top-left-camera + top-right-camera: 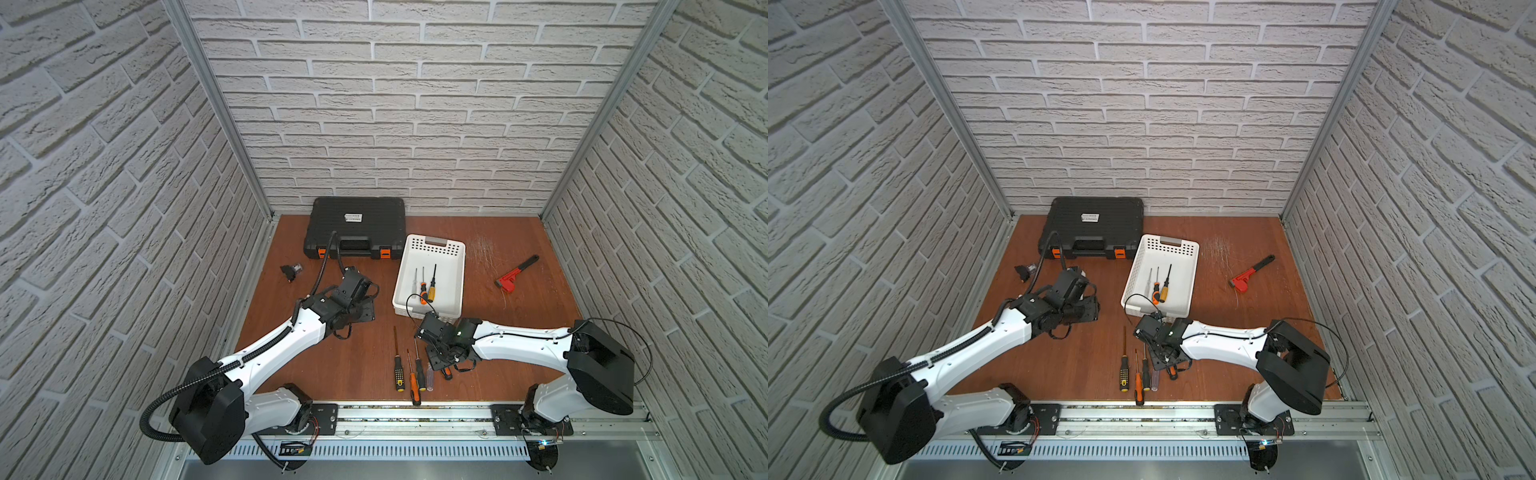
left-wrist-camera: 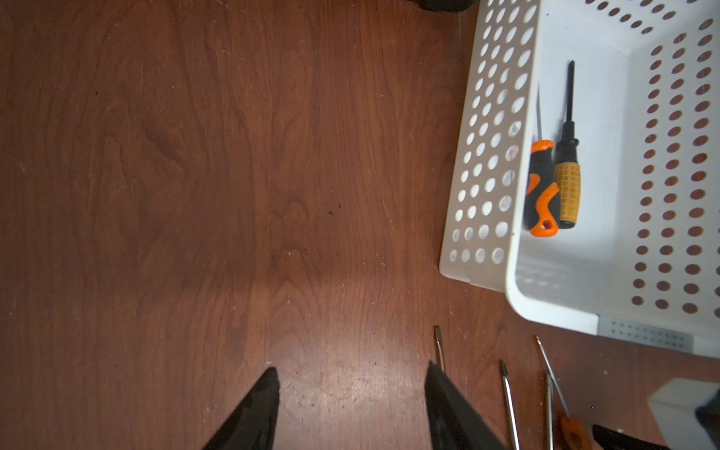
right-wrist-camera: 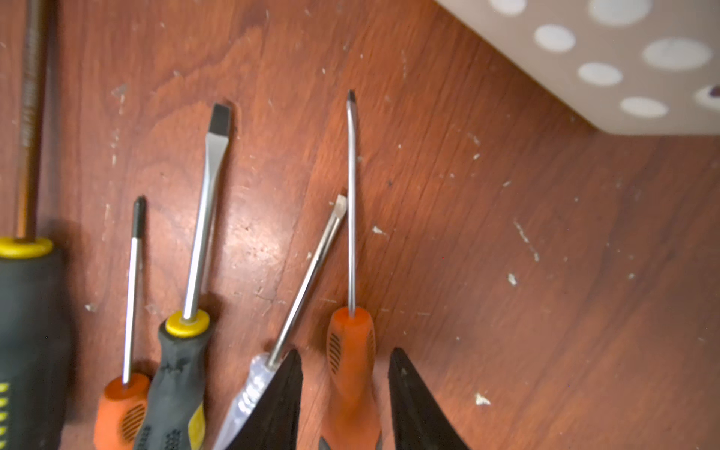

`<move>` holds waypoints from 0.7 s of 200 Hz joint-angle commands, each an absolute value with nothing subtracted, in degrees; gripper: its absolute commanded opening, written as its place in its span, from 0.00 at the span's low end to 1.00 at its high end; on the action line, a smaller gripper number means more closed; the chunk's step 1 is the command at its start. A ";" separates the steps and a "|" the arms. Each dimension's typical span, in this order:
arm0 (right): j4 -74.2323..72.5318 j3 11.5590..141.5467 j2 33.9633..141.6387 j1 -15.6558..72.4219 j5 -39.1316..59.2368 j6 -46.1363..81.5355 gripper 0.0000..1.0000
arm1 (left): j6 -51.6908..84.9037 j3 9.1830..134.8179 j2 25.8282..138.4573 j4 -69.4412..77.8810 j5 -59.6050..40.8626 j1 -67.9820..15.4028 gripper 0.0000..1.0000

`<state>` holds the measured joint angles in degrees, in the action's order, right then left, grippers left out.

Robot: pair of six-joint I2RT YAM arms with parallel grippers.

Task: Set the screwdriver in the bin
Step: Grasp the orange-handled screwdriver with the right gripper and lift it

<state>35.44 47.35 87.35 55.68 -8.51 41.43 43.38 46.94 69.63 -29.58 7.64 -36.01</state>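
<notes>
The left jaws are standing apart over bare counter with nothing between them. The right jaws are straddling the handle of the orange-handled screwdriver, a gap showing on each side, so they are not yet pressing on it.

By my judgement the task is partly done. Three screwdrivers are already lying in the bin: a clear-handled one, an orange-and-black one and a yellow-handled one. Five are lying on the counter just in front of the bin, and the one between the jaws is waiting to be gripped, lifted and dropped in.

The left arm is reaching toward the middle, its wrist pointing down beside the bin's left wall. The right arm is stretching low across from the right, its wrist tipping down at the bin's near end.
</notes>
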 commanded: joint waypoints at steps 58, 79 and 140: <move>33.41 44.79 88.19 54.89 -6.68 42.01 0.36 | 42.99 49.06 71.41 -28.21 7.56 -35.60 0.60; 32.89 44.46 88.59 54.76 -6.54 42.01 0.34 | 42.82 49.43 71.81 -28.13 7.58 -35.59 0.60; 34.05 40.94 84.80 52.96 -6.24 43.91 0.06 | 43.23 49.16 72.44 -27.58 7.99 -35.59 0.60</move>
<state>32.82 44.23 86.91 54.26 -6.83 42.09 43.33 48.27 72.29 -29.45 7.44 -36.01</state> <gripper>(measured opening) 0.191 0.598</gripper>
